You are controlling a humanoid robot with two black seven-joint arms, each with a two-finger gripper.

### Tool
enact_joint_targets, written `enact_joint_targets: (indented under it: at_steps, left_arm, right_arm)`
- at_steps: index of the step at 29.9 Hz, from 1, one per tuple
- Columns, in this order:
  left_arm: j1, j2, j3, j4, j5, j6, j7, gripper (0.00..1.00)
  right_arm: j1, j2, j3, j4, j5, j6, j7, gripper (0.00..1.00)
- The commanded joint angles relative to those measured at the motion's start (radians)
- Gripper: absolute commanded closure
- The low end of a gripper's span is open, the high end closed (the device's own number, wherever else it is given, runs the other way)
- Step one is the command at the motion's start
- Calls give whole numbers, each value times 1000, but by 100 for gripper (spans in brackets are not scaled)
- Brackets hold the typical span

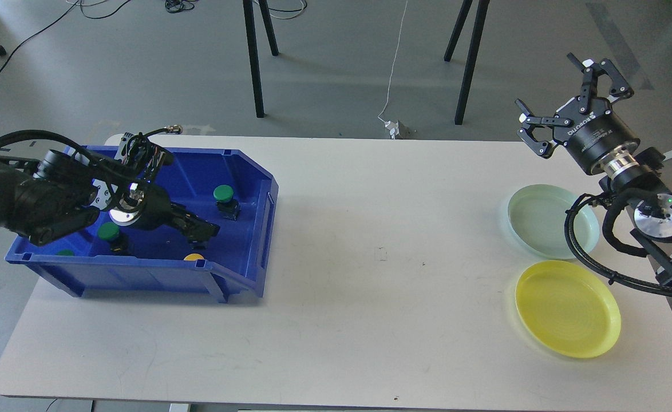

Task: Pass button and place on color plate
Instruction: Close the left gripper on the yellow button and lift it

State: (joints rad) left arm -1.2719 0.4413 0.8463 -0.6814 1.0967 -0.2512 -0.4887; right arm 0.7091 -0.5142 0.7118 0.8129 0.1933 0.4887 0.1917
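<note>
Left claw (201,229) inside the bin (250,189), spread unclear; yellow button (194,257) just below it; right claw (565,100) spread, far off.

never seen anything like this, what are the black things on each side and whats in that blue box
This is one picture from the robot's own head, looking down at a white table. The black things are its two arms. The left gripper reaches down inside the blue bin, which holds green buttons and a yellow button; whether it grips anything is unclear. The right gripper hangs open and empty in the air above a pale green plate and a yellow plate, both empty.
</note>
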Motion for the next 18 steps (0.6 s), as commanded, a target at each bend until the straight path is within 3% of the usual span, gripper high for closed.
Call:
enact_joint_targets:
  at_steps: [1, 7, 18]
  left_arm:
    - [11, -3, -1, 20, -1, 0, 0, 3]
    - [14, -3, -1, 22, -1, -3, 0, 5]
    - [68, -38, -23, 138, -3, -31, 0, 29]
  right_arm:
    - [-2, 0, 0, 0, 0, 0, 0, 1]
    - [-5, 0, 0, 2, 0, 0, 0, 1]
    - [-14, 0, 1, 0, 0, 0, 0, 1]
